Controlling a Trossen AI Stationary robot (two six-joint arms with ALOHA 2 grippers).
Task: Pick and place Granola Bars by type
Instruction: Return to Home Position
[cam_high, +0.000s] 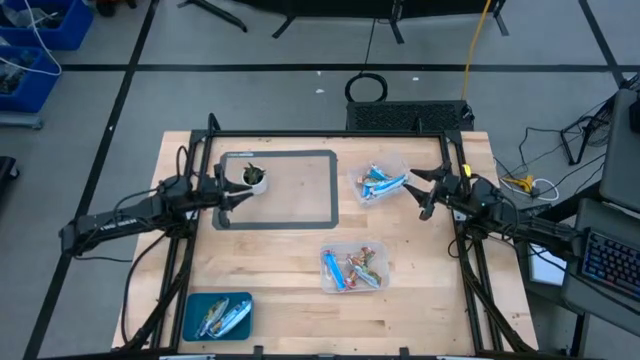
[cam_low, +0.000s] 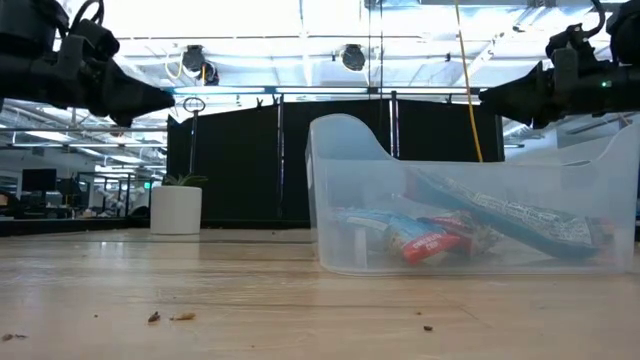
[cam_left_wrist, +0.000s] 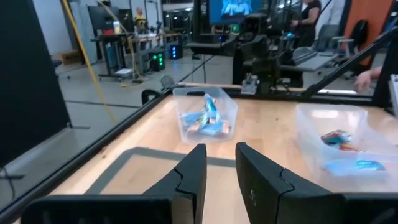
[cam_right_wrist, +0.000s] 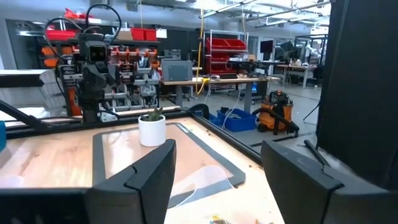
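High view: shiny, slim wrapped Granola Bars (cam_high: 380, 183) lie in two clear plastic bins (cam_high: 403, 164) and a blue tray (cam_high: 191, 304) on the pale wooden table (cam_high: 280, 255). The left gripper (cam_high: 232, 200) is slightly parted and the right gripper (cam_high: 420, 193) about half open, both empty.

Setting: robotics lab on an open industrial floor.

Evidence:
- A light wooden worktop (cam_high: 290, 260) sits inside a black metal frame (cam_high: 330, 133), with a dark robot left arm (cam_high: 120, 218) and right arm (cam_high: 510, 218) mounted at its sides.
- The grey floor carries black line markings (cam_high: 300, 68) and loose cables (cam_high: 365, 87). A yellow cable (cam_high: 478, 40) runs across it.
- Blue storage crates (cam_high: 45, 25) and a keyboard (cam_high: 610, 262) stand beside the rig.
- In the background are red parts shelving (cam_right_wrist: 227, 46), equipment benches (cam_right_wrist: 186, 79), a large screen (cam_left_wrist: 233, 7) and black partition panels (cam_low: 240, 160).
- Ceiling lights (cam_low: 300, 20) hang overhead.
- A person (cam_left_wrist: 309, 18) stands at the far benches.
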